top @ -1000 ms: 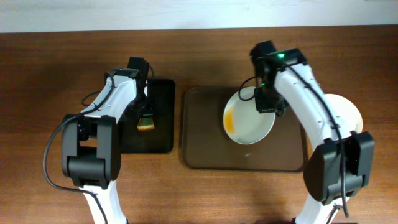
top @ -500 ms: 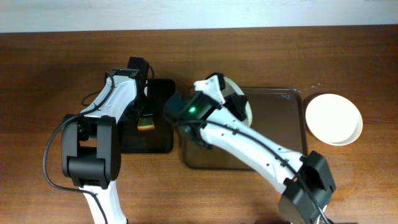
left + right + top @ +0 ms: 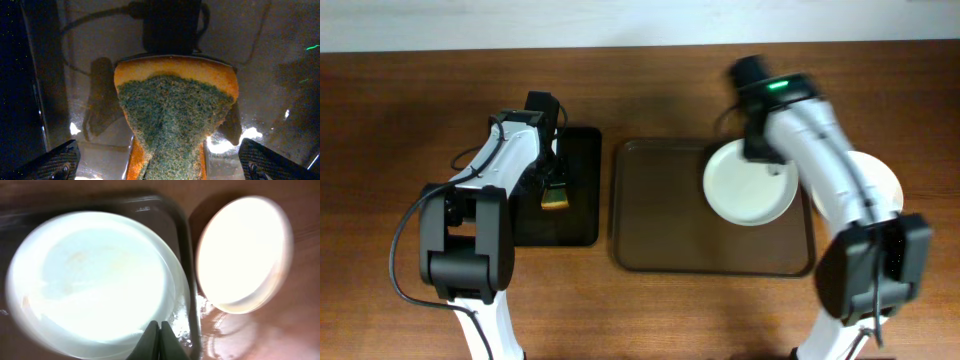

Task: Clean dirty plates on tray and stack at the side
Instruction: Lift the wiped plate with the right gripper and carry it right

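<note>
A white plate [image 3: 748, 188] hangs flat over the right end of the brown tray [image 3: 660, 225]. My right gripper [image 3: 760, 153] is shut on its far rim. In the right wrist view the closed gripper [image 3: 159, 339] pinches the plate [image 3: 95, 280], which shows only faint orange traces. A plain white plate [image 3: 882, 180] rests on the table right of the tray, partly hidden by my right arm; the wrist view shows that plate [image 3: 245, 250] beyond the tray rim [image 3: 183, 250]. My left gripper [image 3: 160, 165] stands open astride a sponge [image 3: 175, 110].
The green-and-orange sponge [image 3: 556, 200] lies on a smaller black tray [image 3: 575, 225] left of the brown tray. My left gripper [image 3: 555, 188] hovers just over it. Bare wooden table [image 3: 650, 310] runs along the front.
My right arm swung the plate left across the tray and back to the right. The orange smear seen a second ago no longer shows. The left arm has not moved.
</note>
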`<action>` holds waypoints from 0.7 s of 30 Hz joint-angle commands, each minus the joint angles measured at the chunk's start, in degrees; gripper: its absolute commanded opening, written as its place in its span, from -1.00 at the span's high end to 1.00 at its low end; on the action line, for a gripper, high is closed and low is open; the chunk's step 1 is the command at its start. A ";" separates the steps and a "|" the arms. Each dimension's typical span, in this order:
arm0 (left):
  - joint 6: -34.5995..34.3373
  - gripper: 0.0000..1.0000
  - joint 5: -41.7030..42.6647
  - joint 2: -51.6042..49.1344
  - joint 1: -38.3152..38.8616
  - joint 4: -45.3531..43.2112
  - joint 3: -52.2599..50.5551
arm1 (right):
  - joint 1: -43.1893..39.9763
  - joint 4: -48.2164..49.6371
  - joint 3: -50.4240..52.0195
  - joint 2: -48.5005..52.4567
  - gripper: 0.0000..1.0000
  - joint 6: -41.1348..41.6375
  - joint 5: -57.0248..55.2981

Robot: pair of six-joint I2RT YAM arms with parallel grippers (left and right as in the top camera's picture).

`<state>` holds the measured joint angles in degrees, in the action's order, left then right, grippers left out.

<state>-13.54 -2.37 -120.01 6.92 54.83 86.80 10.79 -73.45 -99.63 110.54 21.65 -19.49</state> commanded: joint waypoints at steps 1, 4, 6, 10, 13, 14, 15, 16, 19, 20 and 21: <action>0.09 -0.99 -0.57 0.76 -0.33 0.07 -0.31 | -19.28 0.24 -1.14 -1.22 0.92 -13.14 30.86; 0.09 -0.99 -0.57 0.76 -0.33 0.04 -0.31 | -33.55 -0.98 -1.05 -1.20 0.82 -13.11 35.52; 0.09 -1.00 -0.57 0.76 -0.33 0.07 -0.31 | -41.03 -5.16 -1.05 -1.20 0.28 -15.30 38.69; 0.09 -0.99 -0.57 0.76 -0.33 0.04 -0.31 | -41.22 -10.08 -0.85 -1.20 0.05 -18.34 40.28; 0.09 -0.99 -0.57 0.76 -0.33 0.07 -0.31 | -33.66 -10.95 0.39 -1.20 0.04 -19.80 40.00; 0.09 -0.99 -0.57 0.76 -0.33 0.07 -0.31 | -30.84 -10.54 1.27 -1.20 0.05 -19.78 39.85; 0.09 -0.99 -0.57 0.76 -0.33 0.07 -0.31 | -26.97 -9.49 2.60 -1.20 0.05 -19.76 39.85; 0.09 -0.99 -0.57 0.76 -0.33 0.07 -0.31 | -23.10 -7.82 4.15 -1.20 0.06 -19.74 39.85; 0.09 -0.99 -0.57 0.76 -0.33 0.07 -0.31 | -12.00 0.15 11.19 -1.20 0.06 -16.68 37.75; 0.09 -0.99 -0.57 0.76 -0.33 0.07 -0.31 | -10.16 1.90 12.83 -1.20 0.06 -15.06 35.98; 0.09 -0.99 -0.57 0.76 -0.33 0.07 -0.31 | -8.11 4.50 15.10 -1.18 0.06 -13.64 33.81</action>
<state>-13.54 -2.37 -120.01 6.94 54.81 86.76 -2.15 -72.05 -89.30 110.19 4.14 18.76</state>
